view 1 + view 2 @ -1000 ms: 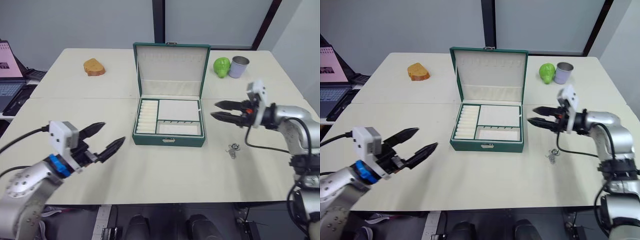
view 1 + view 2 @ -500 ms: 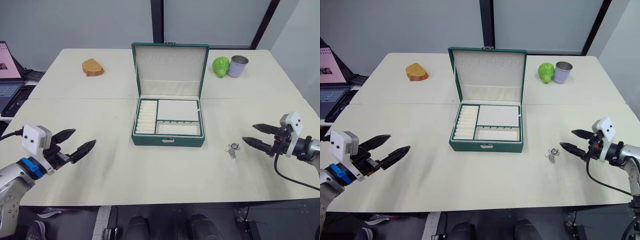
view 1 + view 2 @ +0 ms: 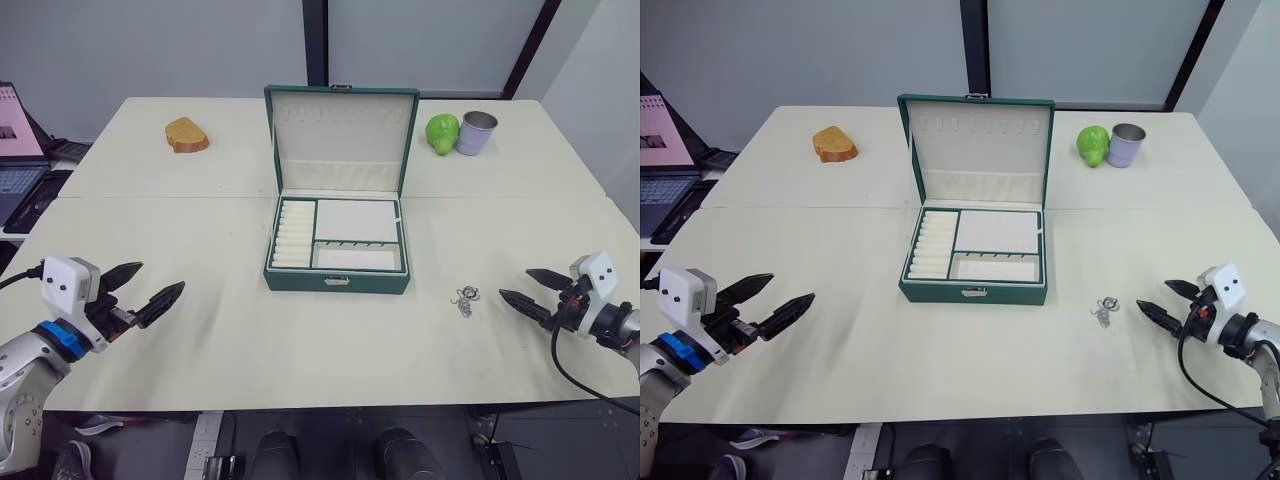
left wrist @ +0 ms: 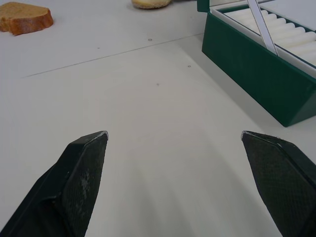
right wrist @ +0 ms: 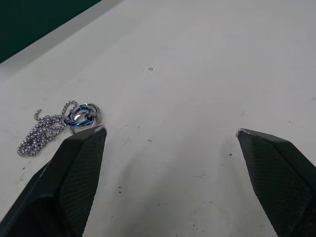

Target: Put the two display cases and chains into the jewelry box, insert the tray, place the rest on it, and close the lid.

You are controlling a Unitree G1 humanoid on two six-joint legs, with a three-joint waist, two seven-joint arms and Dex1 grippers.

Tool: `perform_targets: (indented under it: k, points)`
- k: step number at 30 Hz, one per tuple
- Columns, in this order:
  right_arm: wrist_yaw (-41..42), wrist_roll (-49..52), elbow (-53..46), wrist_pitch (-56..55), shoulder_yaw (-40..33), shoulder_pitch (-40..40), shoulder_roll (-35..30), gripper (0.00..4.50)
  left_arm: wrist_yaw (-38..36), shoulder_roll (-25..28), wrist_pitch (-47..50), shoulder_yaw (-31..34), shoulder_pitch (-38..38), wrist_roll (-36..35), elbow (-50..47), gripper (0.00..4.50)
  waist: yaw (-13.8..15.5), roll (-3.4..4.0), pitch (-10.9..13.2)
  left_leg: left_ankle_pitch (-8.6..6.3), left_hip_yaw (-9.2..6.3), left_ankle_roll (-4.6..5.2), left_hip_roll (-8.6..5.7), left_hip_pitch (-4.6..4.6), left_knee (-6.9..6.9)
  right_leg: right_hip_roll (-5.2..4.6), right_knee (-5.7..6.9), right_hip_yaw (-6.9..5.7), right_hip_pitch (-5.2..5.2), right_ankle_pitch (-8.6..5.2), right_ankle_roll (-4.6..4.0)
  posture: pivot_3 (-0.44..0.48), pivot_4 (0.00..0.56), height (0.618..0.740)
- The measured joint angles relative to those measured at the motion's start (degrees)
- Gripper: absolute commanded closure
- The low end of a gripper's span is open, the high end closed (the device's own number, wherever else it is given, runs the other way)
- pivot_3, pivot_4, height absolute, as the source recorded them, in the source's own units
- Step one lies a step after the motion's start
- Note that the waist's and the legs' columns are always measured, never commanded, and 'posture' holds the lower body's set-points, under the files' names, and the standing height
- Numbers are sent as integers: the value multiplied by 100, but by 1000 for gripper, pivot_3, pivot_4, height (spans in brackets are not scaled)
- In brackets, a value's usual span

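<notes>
One jewelry box (image 3: pixel 337 255), one tray (image 3: pixel 338 234), one jewellery heap (image 3: pixel 465 299).

Dark green jewelry box (image 3: pixel 337 282) (cream lining), silvery jewellery (image 5: pixel 59 123) with a seemingly bluish ring.

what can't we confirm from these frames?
- Under the tray: the head views look onto it seated in the jewelry box, so it hides the display cases or anything else below.
- The rest: too small in the head views. In the right wrist view it is chain and ring loops, but the count is unclear.
- Laptop: cut off by the edge.
</notes>
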Motion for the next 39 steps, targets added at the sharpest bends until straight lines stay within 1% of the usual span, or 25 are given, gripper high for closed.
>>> perform_targets:
  k: [15,20,23,27,30,31,33,36,39]
  points:
    - [-73,5,-9,-1,3,-11,0,24,11,0,26,-14,-78,2,-1,0,9,0,0,0,0,0,0,1,1,0,3,-1,1,0,0,0,150,740]
    - [-69,102,-169,82,2,-17,0,24,21,0,182,-13,-78,-52,-226,0,10,0,0,0,-1,0,0,0,2,0,6,-1,1,0,0,0,150,740]
    - [-38,341,-592,341,-14,9,-2,24,18,30,534,-13,-129,-339,-706,0,17,0,0,0,-2,0,0,-1,3,0,12,-2,1,0,0,0,150,740]
    - [-9,634,-1288,749,-20,126,-6,24,35,263,1061,-9,-423,-781,-1203,0,41,0,0,0,-7,0,-1,0,6,0,25,-3,0,0,0,0,150,740]
    - [-86,747,-1766,1022,13,238,-6,24,127,395,1527,-95,-955,-1289,-1529,0,83,0,0,0,-12,-1,-1,-1,10,1,33,-7,-2,0,0,0,150,740]
    - [-140,786,-2039,1126,67,274,0,24,137,443,1718,-274,-1332,-1543,-1699,0,111,0,0,0,-12,-1,-3,0,12,1,38,-6,-1,0,0,0,150,740]
    - [-253,813,-2440,1227,210,273,61,24,118,486,1896,-620,-1772,-1799,-2016,0,128,0,-2,1,-12,-1,-6,0,15,0,38,-4,2,0,1,0,150,740]
    - [-472,794,-2685,1301,350,319,179,24,83,473,2106,-1145,-2096,-1950,-2166,0,129,0,-2,1,-13,-1,-4,0,14,2,37,-4,-2,0,1,0,150,740]
    - [-685,610,-2694,1190,523,486,396,24,-156,316,2126,-1927,-2528,-1907,-2238,0,139,-1,-3,1,-15,-1,-7,-2,17,2,36,-4,-1,0,1,0,150,740]
